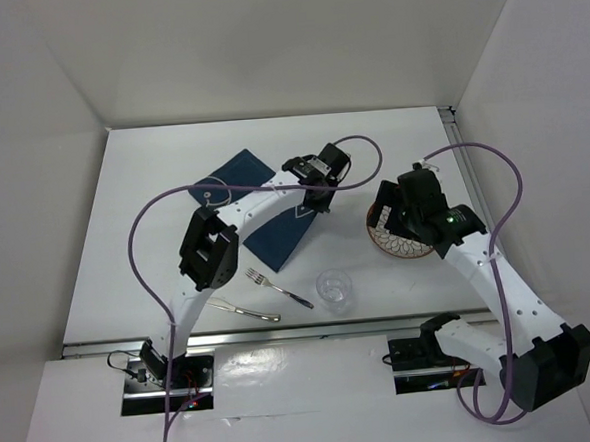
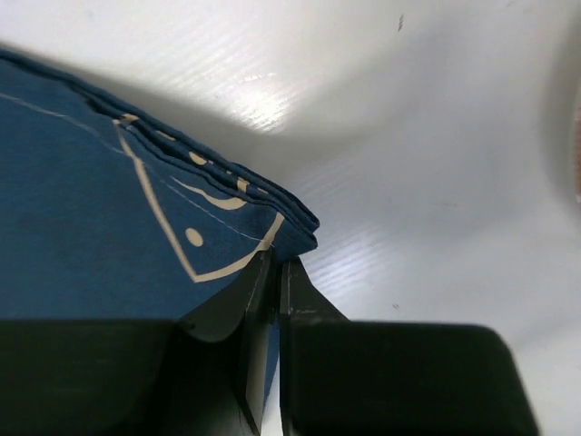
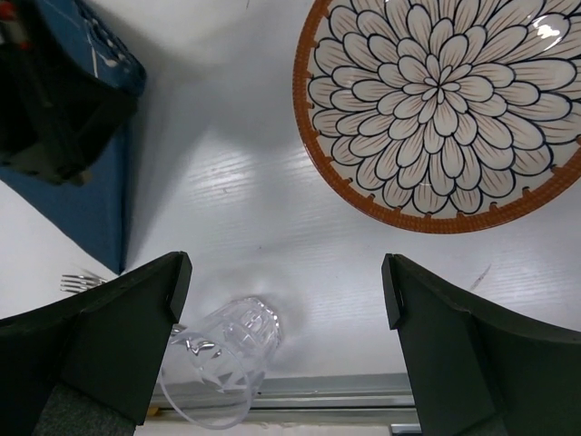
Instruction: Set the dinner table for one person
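The white dinner table [image 1: 147,260] carries a navy placemat [image 1: 240,174] with a white fish outline, folded over on itself. My left gripper [image 1: 317,202] is shut on the placemat's right corner; in the left wrist view the jaws [image 2: 277,270] pinch the folded cloth [image 2: 91,200] just above the table [image 2: 436,136]. My right gripper [image 1: 397,218] hovers open and empty over the near-left rim of a flower-patterned plate [image 1: 405,244]. In the right wrist view its open fingers [image 3: 283,291] frame bare table, with the plate [image 3: 440,100] ahead to the right.
A clear glass [image 1: 335,288] stands near the front edge; it also shows in the right wrist view [image 3: 222,363]. A fork [image 1: 279,287] and another utensil [image 1: 250,312] lie left of it. White walls enclose the table on three sides.
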